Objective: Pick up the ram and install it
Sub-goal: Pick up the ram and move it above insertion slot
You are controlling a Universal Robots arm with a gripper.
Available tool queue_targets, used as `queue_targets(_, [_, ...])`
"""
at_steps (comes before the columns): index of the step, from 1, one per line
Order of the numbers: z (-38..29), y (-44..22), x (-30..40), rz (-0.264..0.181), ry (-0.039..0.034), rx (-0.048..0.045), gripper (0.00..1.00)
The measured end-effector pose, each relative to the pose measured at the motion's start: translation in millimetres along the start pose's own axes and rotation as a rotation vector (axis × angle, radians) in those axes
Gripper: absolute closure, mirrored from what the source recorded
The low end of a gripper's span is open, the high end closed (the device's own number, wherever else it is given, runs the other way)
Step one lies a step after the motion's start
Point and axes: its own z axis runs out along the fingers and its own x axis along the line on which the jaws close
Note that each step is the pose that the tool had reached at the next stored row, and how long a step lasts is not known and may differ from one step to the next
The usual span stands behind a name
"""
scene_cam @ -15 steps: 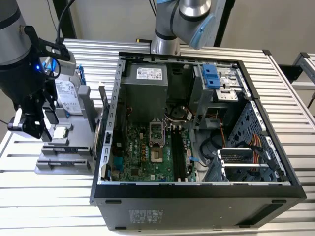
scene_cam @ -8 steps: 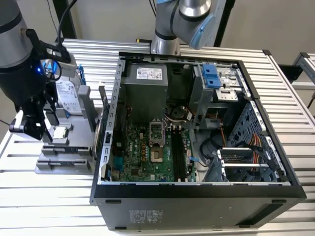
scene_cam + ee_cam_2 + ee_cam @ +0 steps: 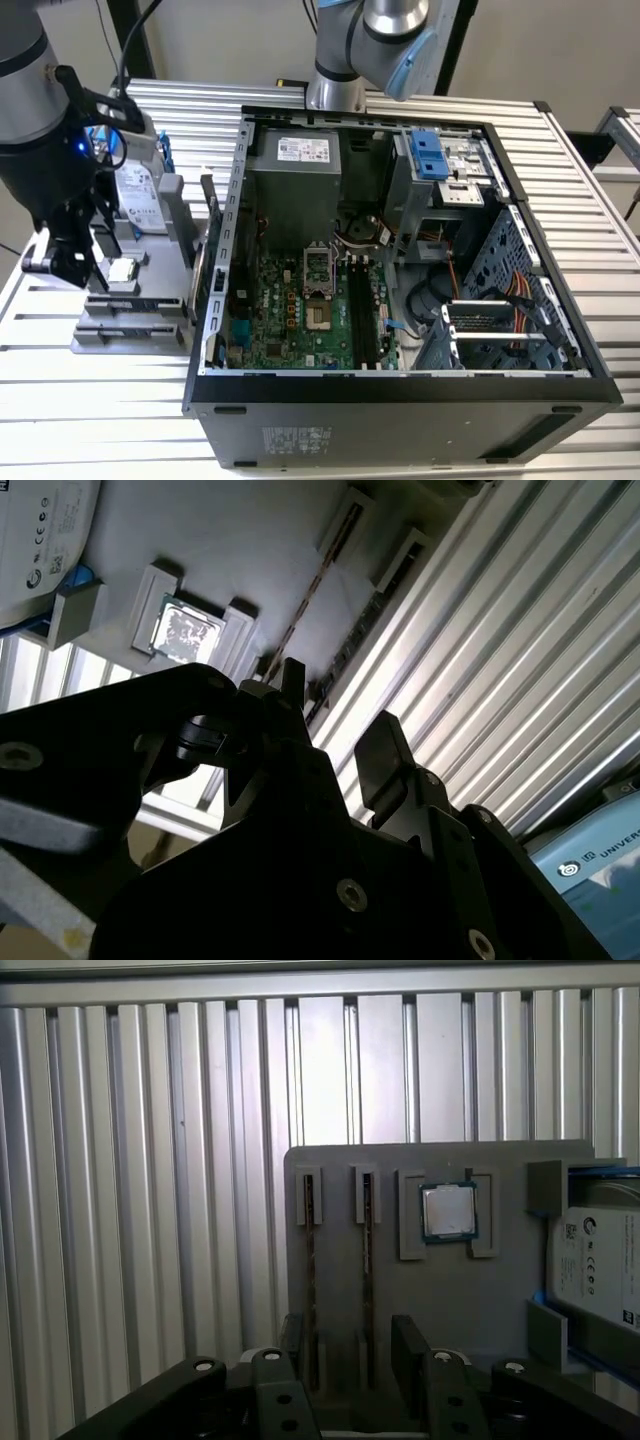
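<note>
Gripper (image 3: 80,272) at 9 o'clock in the exterior view, above grey tray (image 3: 140,338) beside open case (image 3: 400,395), jaws spread and empty, two ram sticks (image 3: 367,1260) on edge in tray slots, both between the fingers (image 3: 411,1345) in the first wrist view, processor (image 3: 448,1210) and drive (image 3: 600,1260) alongside

Claw (image 3: 352,1332) base, hard drive (image 3: 598,1265) in frame.

Ext. high; wrist cams near fixture (image 3: 450,1300)
</note>
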Motion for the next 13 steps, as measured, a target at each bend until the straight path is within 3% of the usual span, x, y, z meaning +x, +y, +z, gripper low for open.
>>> queue_targets(13, [6.0,-0.1,0.0,0.0,-0.0001,0.0001,0.0])
